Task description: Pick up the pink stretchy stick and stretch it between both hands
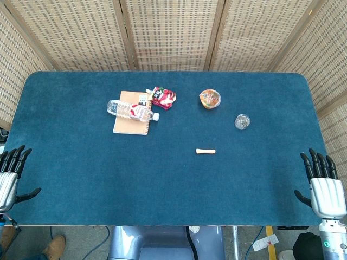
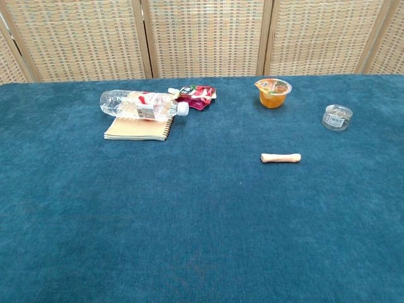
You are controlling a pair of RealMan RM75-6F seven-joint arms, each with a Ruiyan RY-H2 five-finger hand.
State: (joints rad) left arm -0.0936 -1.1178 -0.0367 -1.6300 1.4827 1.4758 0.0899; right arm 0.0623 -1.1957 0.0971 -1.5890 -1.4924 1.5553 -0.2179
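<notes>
A short pale pink stretchy stick (image 1: 205, 151) (image 2: 281, 158) lies flat on the blue table, right of centre, with nothing touching it. My left hand (image 1: 11, 176) hovers at the table's front left corner, fingers spread and holding nothing. At the front right corner my right hand (image 1: 324, 184) is likewise spread and holds nothing. Both hands are far from the stick. The chest view shows neither hand.
A clear water bottle (image 1: 132, 111) (image 2: 142, 105) lies across a spiral notebook (image 1: 130, 124) at back left, with a red snack packet (image 1: 162, 97) beside it. An orange jelly cup (image 1: 210, 98) (image 2: 273, 93) and a small clear jar (image 1: 242, 121) (image 2: 336, 117) stand behind the stick. Wicker screens back the table (image 1: 81, 179).
</notes>
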